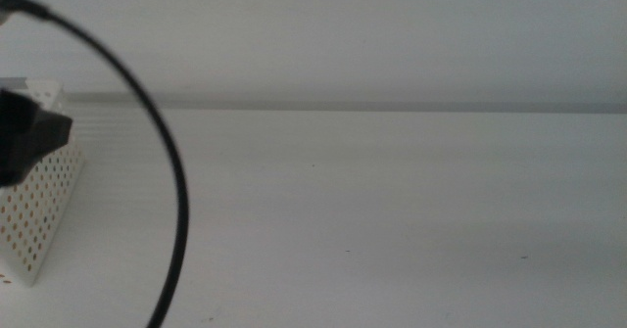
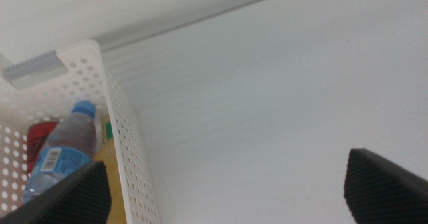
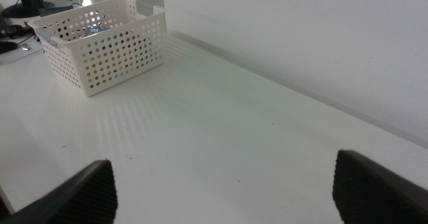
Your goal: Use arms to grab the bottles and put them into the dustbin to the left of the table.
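All three bottles lie inside the white perforated dustbin [image 2: 130, 164]: the clear water bottle with a blue cap [image 2: 63, 150] on top, the red can [image 2: 40, 136] beside it, and the orange juice bottle [image 2: 107, 158] against the wall. My left gripper [image 2: 227, 190] hangs open and empty just beside the bin's rim, over the table. In the middle view it is a dark shape [image 1: 29, 137] in front of the dustbin [image 1: 39, 220] at the far left. My right gripper [image 3: 224, 187] is open and empty over bare table, far from the dustbin [image 3: 114, 57].
The white table [image 1: 392, 220] runs back to a white wall. A thin black cable [image 1: 176, 201] arcs down through the left of the middle view. Dark desk items [image 3: 20, 3] show behind the bin in the right wrist view.
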Available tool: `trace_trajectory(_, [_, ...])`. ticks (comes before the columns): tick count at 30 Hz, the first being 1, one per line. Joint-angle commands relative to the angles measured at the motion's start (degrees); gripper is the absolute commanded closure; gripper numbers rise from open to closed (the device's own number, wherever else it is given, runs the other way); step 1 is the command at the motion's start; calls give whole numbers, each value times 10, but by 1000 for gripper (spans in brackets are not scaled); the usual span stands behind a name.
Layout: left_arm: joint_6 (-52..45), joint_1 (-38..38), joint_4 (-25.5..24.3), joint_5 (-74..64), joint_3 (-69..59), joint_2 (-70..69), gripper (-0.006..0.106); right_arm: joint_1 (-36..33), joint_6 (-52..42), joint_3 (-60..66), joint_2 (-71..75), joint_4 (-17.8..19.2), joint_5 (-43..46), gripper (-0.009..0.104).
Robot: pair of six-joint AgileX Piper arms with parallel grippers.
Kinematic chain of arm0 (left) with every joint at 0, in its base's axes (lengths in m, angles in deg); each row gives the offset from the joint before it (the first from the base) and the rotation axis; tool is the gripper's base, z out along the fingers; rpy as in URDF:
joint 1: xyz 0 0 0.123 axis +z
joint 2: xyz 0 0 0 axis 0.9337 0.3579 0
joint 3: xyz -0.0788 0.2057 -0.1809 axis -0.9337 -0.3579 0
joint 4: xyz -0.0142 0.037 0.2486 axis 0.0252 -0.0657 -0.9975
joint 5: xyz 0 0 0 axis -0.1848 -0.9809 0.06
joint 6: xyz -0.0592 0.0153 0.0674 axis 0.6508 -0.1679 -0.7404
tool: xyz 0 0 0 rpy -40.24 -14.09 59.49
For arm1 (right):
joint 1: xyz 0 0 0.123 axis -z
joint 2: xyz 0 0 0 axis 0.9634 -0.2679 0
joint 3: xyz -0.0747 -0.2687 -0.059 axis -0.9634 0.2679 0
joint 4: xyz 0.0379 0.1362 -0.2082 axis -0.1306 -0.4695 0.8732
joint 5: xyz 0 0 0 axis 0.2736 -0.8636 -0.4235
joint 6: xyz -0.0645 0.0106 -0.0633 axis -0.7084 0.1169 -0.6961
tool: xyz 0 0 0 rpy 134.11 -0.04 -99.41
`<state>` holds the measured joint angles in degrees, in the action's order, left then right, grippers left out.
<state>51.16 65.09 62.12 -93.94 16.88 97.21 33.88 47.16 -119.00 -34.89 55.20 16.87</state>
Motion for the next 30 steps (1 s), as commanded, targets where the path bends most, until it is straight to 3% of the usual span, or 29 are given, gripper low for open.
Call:
trace_trajectory(1, [3, -3, 9, 34, -30, -45, 7, 1, -3, 3, 3, 3, 10, 9])
trace_trajectory(9, [6, -6, 15, 88, -43, -98, 7, 1, -3, 3, 3, 3, 10, 9])
trace_trajectory(15, [6, -6, 82, 141, -43, -98, 7, 1, -3, 3, 3, 3, 10, 9])
trace_trajectory(30, [5, -6, 84, 192, -56, -103, 7, 1, -3, 7, 4, 2, 10, 9])
